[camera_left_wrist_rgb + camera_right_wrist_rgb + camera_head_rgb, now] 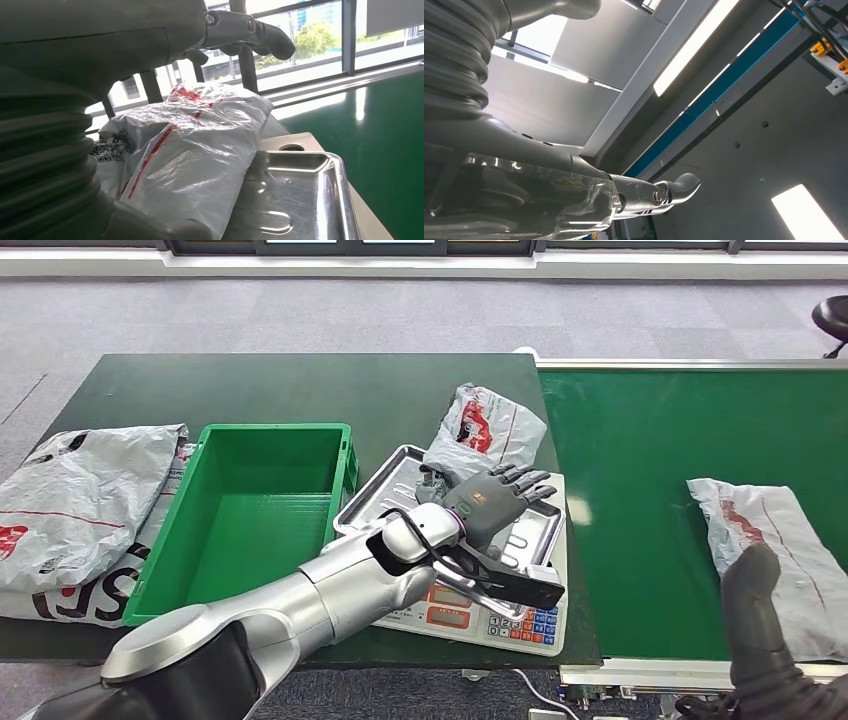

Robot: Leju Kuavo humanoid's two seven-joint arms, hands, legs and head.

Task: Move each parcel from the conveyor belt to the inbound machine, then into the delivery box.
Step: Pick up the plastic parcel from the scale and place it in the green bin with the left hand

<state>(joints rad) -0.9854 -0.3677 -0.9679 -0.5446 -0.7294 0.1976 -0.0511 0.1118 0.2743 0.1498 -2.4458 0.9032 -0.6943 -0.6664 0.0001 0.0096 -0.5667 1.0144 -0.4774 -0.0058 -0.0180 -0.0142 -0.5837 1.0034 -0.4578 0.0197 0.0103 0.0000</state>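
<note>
Steel tray (530, 530) of the scale (520, 620) sits under your left hand (490, 502), whose fingers (520, 480) are spread and empty, hovering just beside a white parcel (485, 430). That parcel leans on the tray's far edge, partly on the dark green worktop (250, 385); the left wrist view shows it (200, 150) propped over the tray rim (300, 160) with your fingers (260, 32) above it. Left of the scale you have the green box (250, 520), and beyond it more bags (80, 500) heaped at the worktop's edge. On the belt (640, 460) lies another parcel (770, 550); your right hand (755, 610) is raised near it, pointing up, and whether its fingers are open or closed I cannot tell.
</note>
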